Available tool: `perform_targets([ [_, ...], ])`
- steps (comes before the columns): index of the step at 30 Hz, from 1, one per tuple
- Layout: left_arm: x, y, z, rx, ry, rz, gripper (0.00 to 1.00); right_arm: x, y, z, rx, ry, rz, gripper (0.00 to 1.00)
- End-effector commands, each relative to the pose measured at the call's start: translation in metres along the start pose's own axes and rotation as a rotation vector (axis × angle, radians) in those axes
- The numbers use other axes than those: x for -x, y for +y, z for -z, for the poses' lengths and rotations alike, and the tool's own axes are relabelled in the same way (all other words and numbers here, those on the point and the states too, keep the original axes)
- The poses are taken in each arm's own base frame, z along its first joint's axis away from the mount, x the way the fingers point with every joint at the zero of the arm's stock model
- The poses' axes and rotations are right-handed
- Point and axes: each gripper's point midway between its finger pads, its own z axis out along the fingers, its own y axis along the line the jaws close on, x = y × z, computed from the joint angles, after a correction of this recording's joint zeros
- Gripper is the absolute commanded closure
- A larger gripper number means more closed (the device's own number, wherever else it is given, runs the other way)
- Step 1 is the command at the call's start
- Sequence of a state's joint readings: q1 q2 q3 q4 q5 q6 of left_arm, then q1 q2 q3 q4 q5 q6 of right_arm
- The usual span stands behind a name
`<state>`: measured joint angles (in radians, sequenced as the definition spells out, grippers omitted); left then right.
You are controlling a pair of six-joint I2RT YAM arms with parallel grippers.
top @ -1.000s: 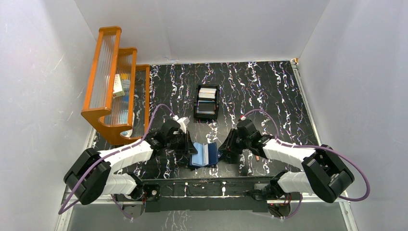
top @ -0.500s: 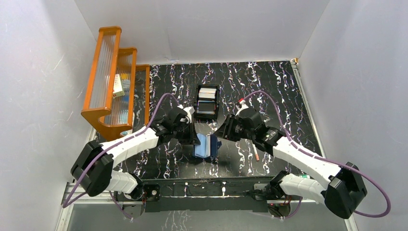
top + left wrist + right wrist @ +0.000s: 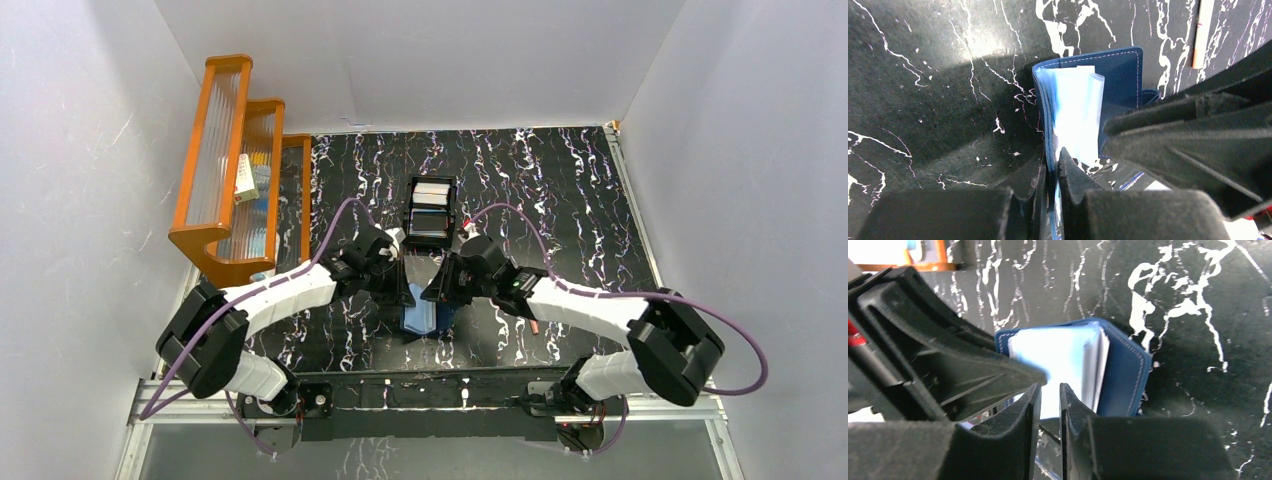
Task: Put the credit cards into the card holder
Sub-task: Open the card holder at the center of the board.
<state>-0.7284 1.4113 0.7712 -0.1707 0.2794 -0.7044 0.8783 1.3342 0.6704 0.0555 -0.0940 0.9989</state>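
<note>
The soft, light card holder [image 3: 1120, 75] stands half-open on the table [image 3: 580, 200], the left gripper [image 3: 1050, 172] pinching its floppy cover edge, likely the best hold, while the right gripper [image 3: 1050, 400] straddles the pale inner leaf, grip uncertain.

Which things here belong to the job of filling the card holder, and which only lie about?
For the job:
card holder
credit cards, in the black box

Lying about:
orange rack
thin pale stick
</note>
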Motion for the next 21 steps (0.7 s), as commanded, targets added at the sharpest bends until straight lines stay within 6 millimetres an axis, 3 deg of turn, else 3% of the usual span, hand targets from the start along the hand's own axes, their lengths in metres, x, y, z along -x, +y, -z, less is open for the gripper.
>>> perform_targets([
  [1,-0.008,-0.007,0.001,-0.068,0.008,0.013,0.98,0.013,-0.013,-0.011,-0.043,-0.077,0.030,0.73],
  [5,-0.016,0.013,-0.004,-0.015,0.040,0.063,0.90,0.010,-0.052,-0.015,-0.194,-0.079,0.099,0.75],
  [8,-0.018,0.016,-0.004,-0.038,0.047,0.083,0.85,0.000,-0.075,-0.014,-0.260,-0.048,0.122,0.76],
  [16,-0.017,0.008,0.005,-0.114,0.003,0.048,0.74,-0.022,-0.109,-0.010,-0.330,-0.004,0.110,0.77],
  [21,-0.019,0.009,0.010,-0.134,-0.012,0.043,0.77,-0.024,-0.116,-0.009,-0.352,-0.002,0.123,0.78],
])
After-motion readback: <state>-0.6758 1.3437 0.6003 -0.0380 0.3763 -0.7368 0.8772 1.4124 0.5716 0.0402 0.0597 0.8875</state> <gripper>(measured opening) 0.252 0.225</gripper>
